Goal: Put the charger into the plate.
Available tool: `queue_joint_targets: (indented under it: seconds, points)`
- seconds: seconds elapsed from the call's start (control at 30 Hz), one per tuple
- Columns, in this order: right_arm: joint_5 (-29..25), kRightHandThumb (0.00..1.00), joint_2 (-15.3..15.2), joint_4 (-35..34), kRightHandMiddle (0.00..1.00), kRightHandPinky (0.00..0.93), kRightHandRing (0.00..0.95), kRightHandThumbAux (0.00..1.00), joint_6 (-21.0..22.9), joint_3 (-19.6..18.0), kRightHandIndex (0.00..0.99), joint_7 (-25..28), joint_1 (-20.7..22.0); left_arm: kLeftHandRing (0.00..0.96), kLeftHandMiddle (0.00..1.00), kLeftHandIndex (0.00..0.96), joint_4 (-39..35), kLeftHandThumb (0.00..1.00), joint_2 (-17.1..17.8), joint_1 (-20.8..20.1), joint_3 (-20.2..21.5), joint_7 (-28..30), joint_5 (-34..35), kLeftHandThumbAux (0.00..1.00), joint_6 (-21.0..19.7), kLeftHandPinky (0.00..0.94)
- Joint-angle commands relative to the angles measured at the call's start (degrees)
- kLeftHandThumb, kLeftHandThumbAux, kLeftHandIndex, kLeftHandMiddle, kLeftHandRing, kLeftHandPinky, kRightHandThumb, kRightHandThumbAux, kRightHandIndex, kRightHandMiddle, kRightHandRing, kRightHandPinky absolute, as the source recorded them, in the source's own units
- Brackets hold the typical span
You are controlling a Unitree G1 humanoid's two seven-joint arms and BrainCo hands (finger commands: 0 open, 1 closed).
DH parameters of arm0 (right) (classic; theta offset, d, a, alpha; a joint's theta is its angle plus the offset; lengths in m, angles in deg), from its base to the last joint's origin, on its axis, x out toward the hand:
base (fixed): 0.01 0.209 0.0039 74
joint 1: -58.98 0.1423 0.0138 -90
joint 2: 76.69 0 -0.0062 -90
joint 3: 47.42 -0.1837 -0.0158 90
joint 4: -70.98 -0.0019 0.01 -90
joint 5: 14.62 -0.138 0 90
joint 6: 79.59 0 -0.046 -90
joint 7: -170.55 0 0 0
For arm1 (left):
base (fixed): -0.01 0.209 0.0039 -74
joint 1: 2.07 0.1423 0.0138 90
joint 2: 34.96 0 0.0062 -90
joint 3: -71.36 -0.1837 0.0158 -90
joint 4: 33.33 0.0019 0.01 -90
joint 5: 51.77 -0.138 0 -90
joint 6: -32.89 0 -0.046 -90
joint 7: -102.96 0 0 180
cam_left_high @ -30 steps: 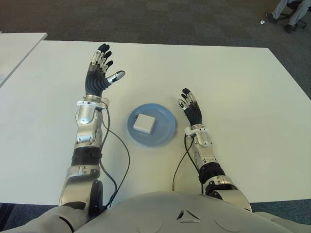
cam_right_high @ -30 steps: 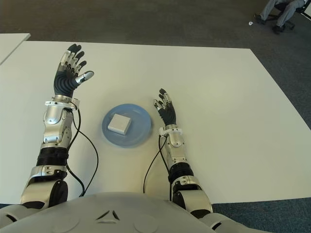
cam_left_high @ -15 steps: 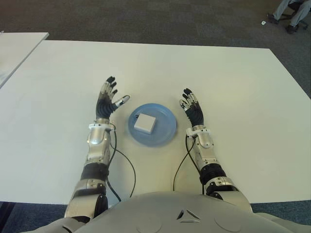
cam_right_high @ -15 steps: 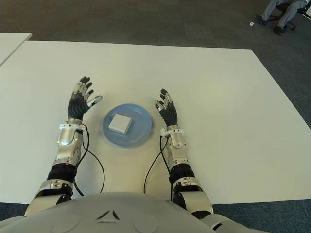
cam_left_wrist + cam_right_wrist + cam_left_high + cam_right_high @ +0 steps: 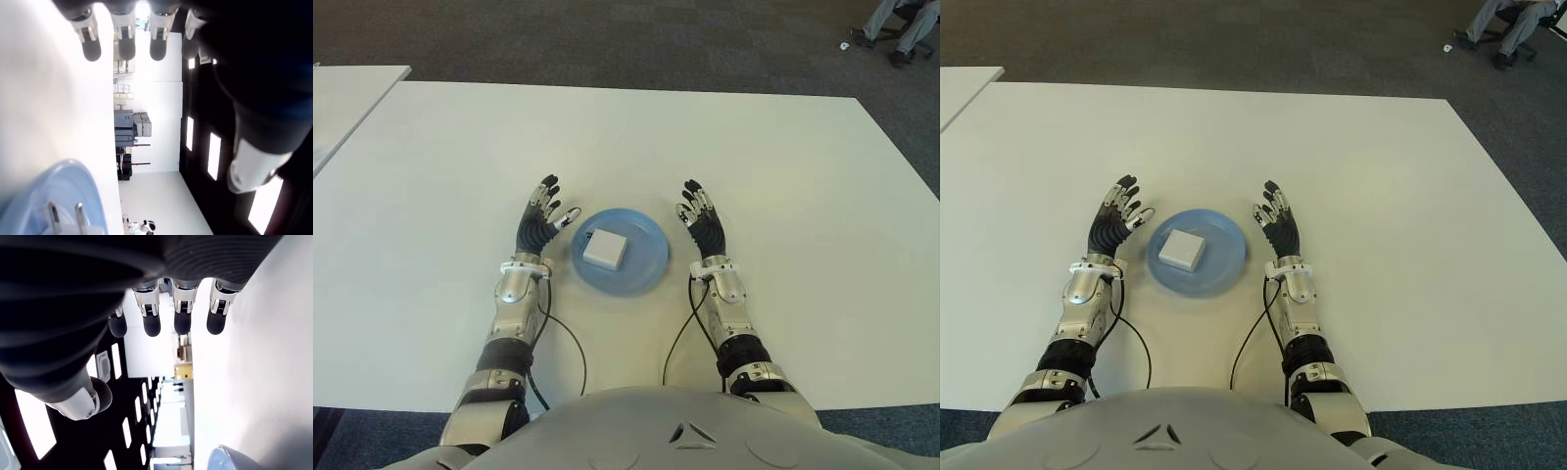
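Note:
A white square charger (image 5: 604,250) lies inside the round blue plate (image 5: 648,266) near the table's front middle. In the left wrist view the charger's two metal prongs (image 5: 63,215) show over the plate's rim (image 5: 29,191). My left hand (image 5: 544,213) is just left of the plate, fingers spread and holding nothing. Just right of the plate my right hand (image 5: 701,217) is open too, with nothing in it. Neither hand touches the plate.
The white table (image 5: 783,176) extends far around the plate. A second white table (image 5: 342,98) stands at the far left. Dark carpet lies beyond, with a person's legs on a chair (image 5: 901,24) at the far right.
My left hand has come down and back from far over the table's left part to a spot right beside the plate. The right hand, charger and plate have barely moved.

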Motion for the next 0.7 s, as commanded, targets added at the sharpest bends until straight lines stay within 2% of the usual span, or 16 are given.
queue_joint_targets:
  seconds: [0.03,0.4,0.7]
  points:
    - [-0.5,0.0,-0.5,0.5,0.034,0.016,0.02,0.626,1.8,-0.1,0.0,0.5,-2.9,0.0,0.0,0.0,1.3,0.0,0.2,1.8,-0.8,0.7,-0.6,0.637,-0.3,0.0]
    - [-0.9,0.0,-0.9,-0.5,0.033,0.024,0.02,0.627,2.2,-0.4,0.0,1.2,-3.7,0.0,0.0,0.0,7.1,0.0,-0.1,1.7,-1.2,0.7,-0.8,0.554,2.5,0.0]
    - [-1.1,0.0,-1.4,-0.6,0.032,0.022,0.019,0.624,2.4,-0.7,0.0,1.7,-4.1,0.0,0.0,0.0,10.2,0.0,0.2,1.1,-1.0,1.4,-0.4,0.548,4.7,0.0]
